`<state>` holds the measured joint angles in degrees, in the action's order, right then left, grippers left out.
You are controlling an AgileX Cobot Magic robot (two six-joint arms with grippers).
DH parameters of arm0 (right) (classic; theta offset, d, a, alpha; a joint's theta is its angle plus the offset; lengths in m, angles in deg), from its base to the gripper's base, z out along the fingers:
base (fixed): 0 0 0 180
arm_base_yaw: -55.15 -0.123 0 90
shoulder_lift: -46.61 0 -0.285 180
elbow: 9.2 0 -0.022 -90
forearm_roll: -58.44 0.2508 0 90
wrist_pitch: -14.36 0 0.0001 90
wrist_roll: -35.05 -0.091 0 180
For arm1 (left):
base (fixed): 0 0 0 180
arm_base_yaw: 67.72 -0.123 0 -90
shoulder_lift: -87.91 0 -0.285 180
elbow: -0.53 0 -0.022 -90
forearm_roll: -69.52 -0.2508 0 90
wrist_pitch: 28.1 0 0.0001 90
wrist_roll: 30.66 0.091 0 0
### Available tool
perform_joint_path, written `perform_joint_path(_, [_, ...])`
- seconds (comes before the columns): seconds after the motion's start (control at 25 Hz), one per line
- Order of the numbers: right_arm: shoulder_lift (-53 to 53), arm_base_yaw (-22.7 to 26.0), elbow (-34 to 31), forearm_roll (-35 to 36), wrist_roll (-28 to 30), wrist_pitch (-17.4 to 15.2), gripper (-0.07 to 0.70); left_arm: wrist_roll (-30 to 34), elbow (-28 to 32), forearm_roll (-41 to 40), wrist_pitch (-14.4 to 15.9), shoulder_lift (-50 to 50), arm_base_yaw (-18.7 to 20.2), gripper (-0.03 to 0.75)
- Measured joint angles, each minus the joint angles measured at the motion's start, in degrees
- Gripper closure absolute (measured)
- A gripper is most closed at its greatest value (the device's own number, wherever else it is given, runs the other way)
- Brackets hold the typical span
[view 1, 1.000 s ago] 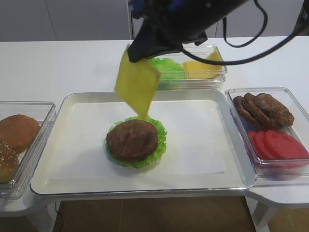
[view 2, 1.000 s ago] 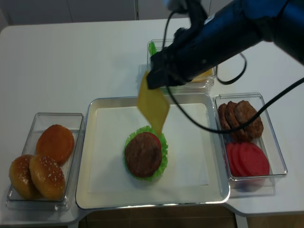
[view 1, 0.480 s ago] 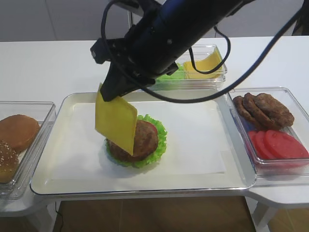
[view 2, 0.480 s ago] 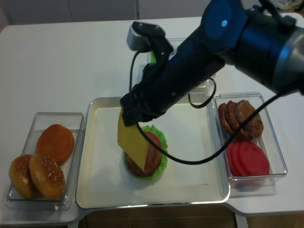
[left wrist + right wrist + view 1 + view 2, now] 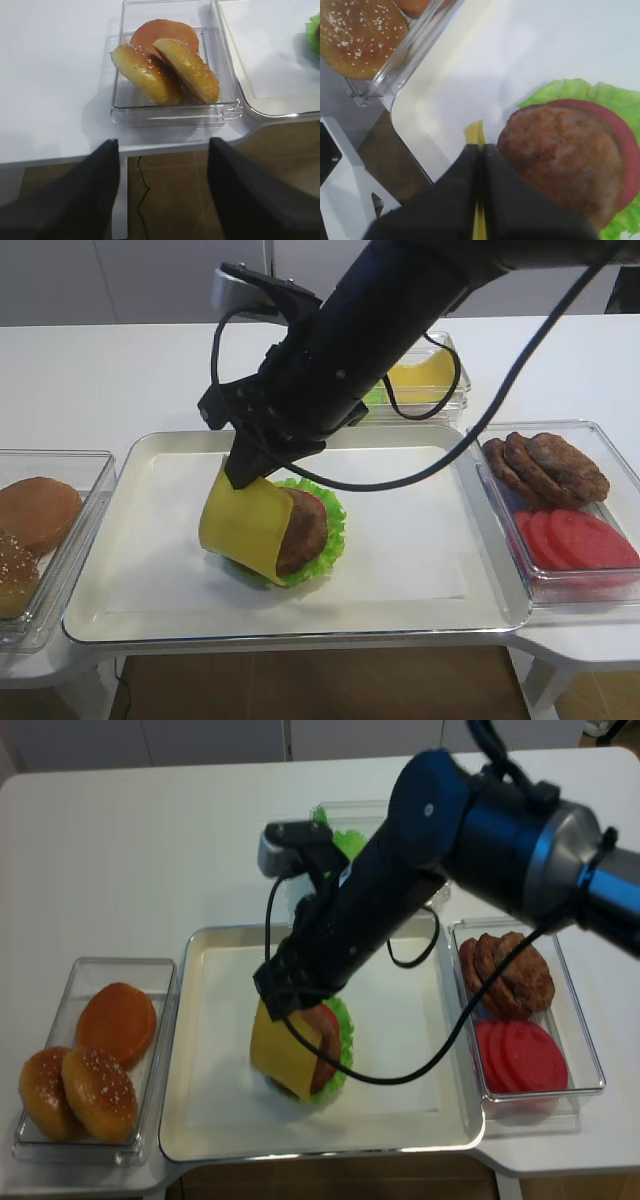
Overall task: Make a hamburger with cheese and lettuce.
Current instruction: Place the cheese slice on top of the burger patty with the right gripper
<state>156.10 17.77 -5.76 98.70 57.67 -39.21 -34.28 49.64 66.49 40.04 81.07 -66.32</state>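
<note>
The hamburger (image 5: 303, 530) sits on the white tray (image 5: 420, 600): a brown patty with a red slice under it and the lettuce (image 5: 333, 523) frilling round its edge. My right gripper (image 5: 243, 472) is shut on the cheese (image 5: 245, 525), a yellow slice that curves down over the patty's left side. In the right wrist view the shut fingertips (image 5: 481, 150) pinch the cheese's edge (image 5: 475, 134) just left of the patty (image 5: 565, 155). My left gripper (image 5: 163, 142) is open and empty over the table's front edge, before the bun box.
A clear box of buns (image 5: 35, 530) stands left of the tray. Another on the right holds brown patties (image 5: 545, 465) and red tomato slices (image 5: 575, 540). A back box (image 5: 420, 375) holds yellow slices and green leaves.
My right gripper has come down and leftward with the cheese. The slice, hanging free above the patty before, now bends against the patty's left side.
</note>
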Motion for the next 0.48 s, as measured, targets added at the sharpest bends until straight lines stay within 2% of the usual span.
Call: perform_joint_path(0.48, [0.65,0.00,0.00,-9.04,-0.12,1.16,0.604,0.00,0.00,0.00,0.00,0.00,0.00,0.301])
